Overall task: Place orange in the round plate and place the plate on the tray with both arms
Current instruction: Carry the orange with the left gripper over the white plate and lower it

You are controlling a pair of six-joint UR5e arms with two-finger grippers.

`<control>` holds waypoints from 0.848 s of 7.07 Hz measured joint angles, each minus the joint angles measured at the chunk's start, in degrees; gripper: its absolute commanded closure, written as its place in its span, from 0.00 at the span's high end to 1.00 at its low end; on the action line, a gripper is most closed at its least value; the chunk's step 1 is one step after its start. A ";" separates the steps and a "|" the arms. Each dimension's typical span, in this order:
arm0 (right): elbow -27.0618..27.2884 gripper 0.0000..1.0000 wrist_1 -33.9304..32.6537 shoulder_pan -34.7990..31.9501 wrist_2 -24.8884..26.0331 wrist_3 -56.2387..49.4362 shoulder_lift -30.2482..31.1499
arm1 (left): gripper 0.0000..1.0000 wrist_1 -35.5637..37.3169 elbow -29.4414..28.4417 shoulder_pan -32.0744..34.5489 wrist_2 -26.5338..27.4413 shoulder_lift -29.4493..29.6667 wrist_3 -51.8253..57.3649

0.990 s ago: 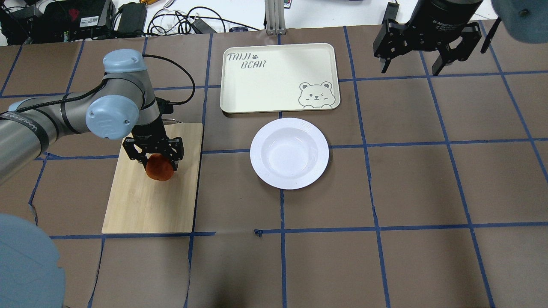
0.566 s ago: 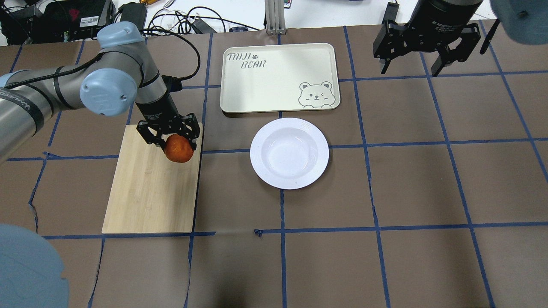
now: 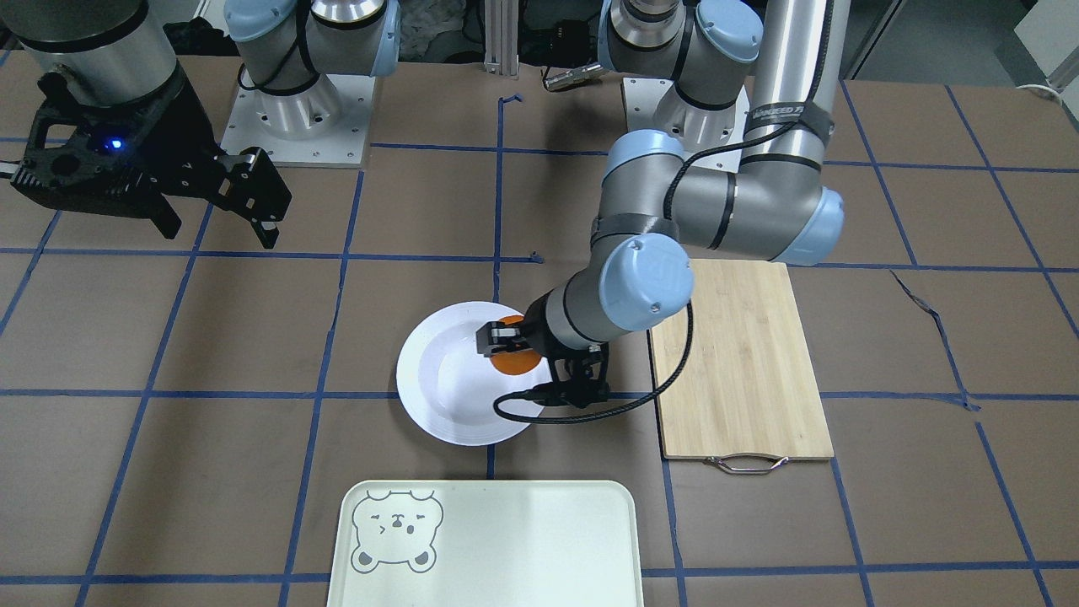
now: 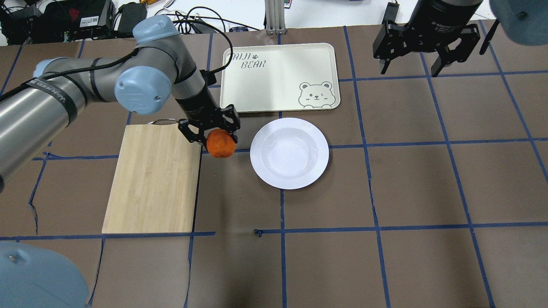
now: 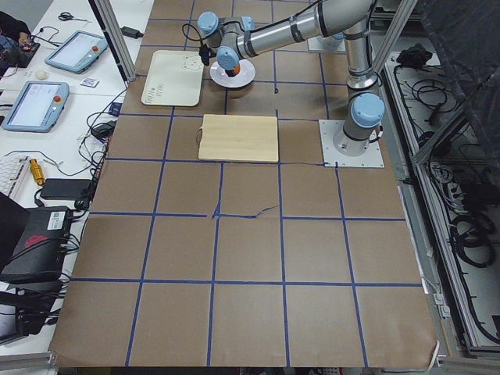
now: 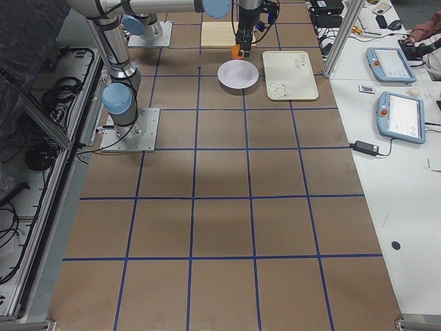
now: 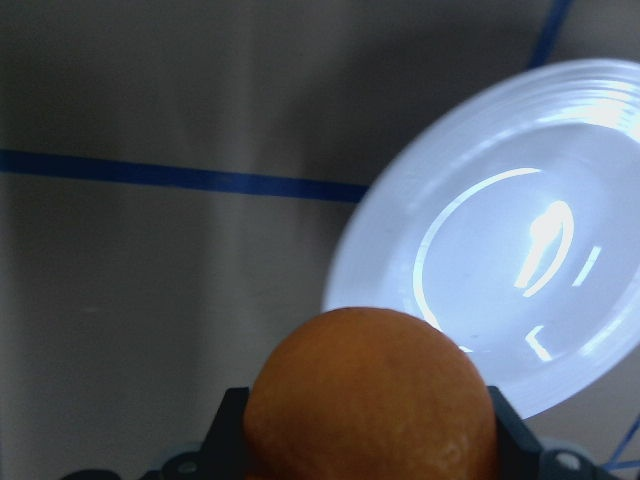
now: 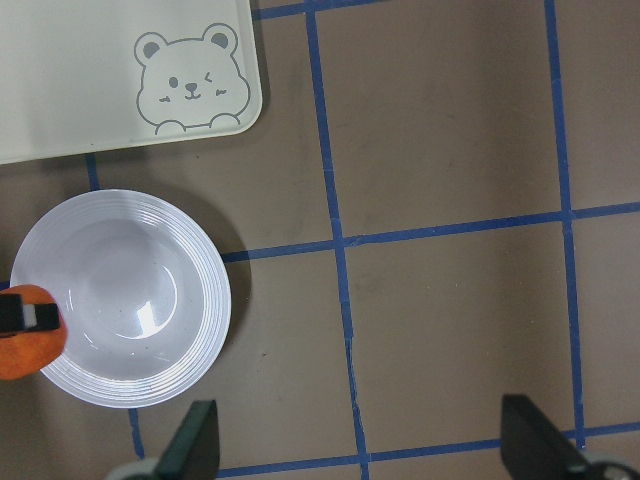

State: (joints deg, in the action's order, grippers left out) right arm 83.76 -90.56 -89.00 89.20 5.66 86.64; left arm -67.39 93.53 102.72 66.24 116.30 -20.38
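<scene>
My left gripper [image 4: 214, 136] is shut on the orange [image 4: 221, 143] and holds it in the air between the cutting board and the round plate [image 4: 289, 153], just short of the plate's left rim. In the front-facing view the orange [image 3: 514, 357] shows against the plate [image 3: 447, 379], and the left wrist view has the orange [image 7: 370, 395] low with the plate [image 7: 520, 260] ahead. The tray [image 4: 279, 77] lies bare behind the plate. My right gripper [image 4: 424, 45] hangs open, high over the far right of the table.
A bamboo cutting board [image 4: 154, 179] with a metal handle lies left of the plate. Cables and boxes [image 4: 85, 17] crowd the table's far edge. Blue tape lines cross the brown table.
My left arm has carried the orange up off the cutting board and rightward, from over the board to beside the plate. The right arm has stayed put.
</scene>
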 measured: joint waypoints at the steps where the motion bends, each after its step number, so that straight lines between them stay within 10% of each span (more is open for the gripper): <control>1: 0.03 1.00 -0.12 0.00 0.01 0.01 -0.02 | 0.74 5.26 0.10 2.73 0.04 2.16 -2.59; 2: 0.06 1.00 -0.14 0.03 0.01 -0.01 -0.01 | 1.00 7.91 0.22 4.41 1.32 3.90 -3.79; 6: 0.01 1.00 -0.14 0.17 0.06 0.05 0.02 | 1.00 8.18 0.25 5.03 3.58 3.34 -4.15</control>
State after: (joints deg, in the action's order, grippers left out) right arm 83.76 -90.70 -88.83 89.25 5.71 86.66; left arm -59.21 93.78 107.75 69.82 119.63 -24.54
